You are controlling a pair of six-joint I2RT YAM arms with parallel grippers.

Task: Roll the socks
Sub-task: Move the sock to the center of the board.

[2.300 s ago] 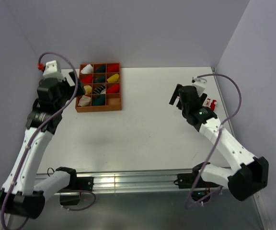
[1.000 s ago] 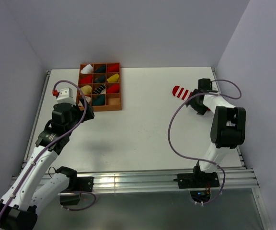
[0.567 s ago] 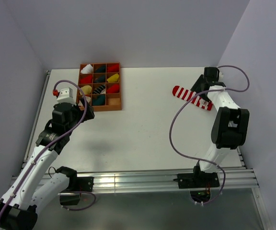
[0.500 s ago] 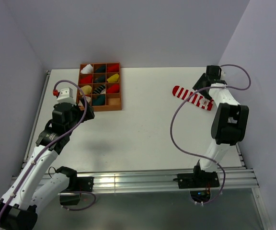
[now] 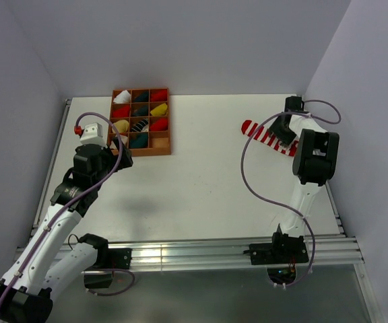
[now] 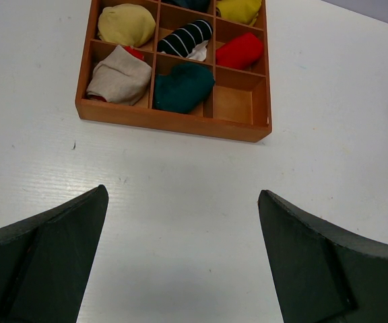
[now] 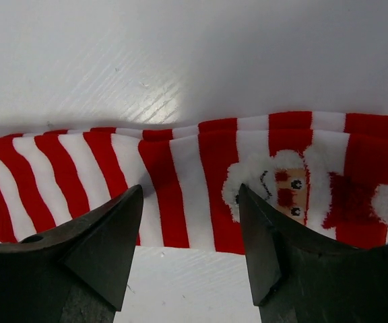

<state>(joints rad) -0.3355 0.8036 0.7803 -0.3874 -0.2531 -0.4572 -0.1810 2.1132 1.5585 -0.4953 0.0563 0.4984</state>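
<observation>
Right gripper (image 7: pixel 188 198) hovers, jaws apart, over the striped Santa sock (image 7: pixel 207 161); left gripper (image 6: pixel 182 195) gapes wide near the wooden tray (image 6: pixel 174 122).

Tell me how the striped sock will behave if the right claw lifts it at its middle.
The striped sock lies flat and thin on the table, so it is probably floppy: lifted at the middle, where the right claw stands open over it, both ends would likely hang down. So thin, it seems light. Being knit fabric, it should not slip much.
</observation>
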